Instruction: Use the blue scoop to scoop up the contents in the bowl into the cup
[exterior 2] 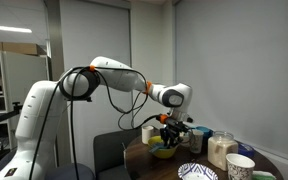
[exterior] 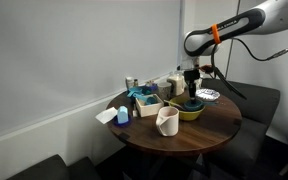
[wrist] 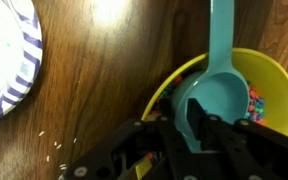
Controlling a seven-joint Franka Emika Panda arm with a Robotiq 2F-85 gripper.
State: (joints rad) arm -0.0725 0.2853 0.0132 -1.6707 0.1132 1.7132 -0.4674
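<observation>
Wrist view: my gripper [wrist: 199, 135] straddles the blue scoop [wrist: 216, 90], whose head lies in the bowl [wrist: 269, 70] beside the contents [wrist: 256, 100] — whether the jaws already pinch it, I cannot tell. The cup [exterior: 167, 120] stands near the bowl on the desk [exterior: 214, 126] — a short carry, I judge.

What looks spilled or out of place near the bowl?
Wrist view: a few pale specks lie loose on the wooden table, beside the yellow bowl. Possibly spilled bits; too small to identify.
</observation>
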